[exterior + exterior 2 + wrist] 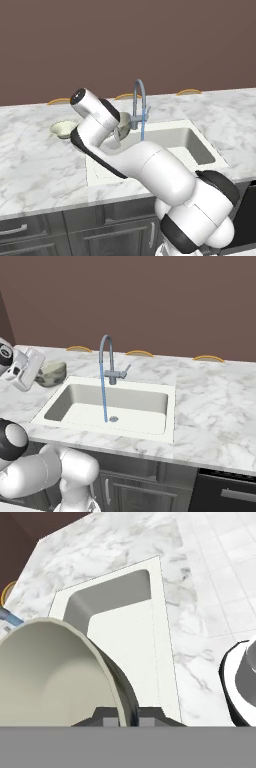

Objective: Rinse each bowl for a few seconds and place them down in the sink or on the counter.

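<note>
hand [129, 714]: clamped on the grey bowl [55, 677] rim, over the sink [165, 406] left edge
cream bowl [63, 129]: tabletop [35, 165], left of sink

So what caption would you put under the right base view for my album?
Water streams into the sink while the fingers hold a grey bowl beside it.

No text, label, brand, number or sign can be read anywhere in these pictures.
</note>
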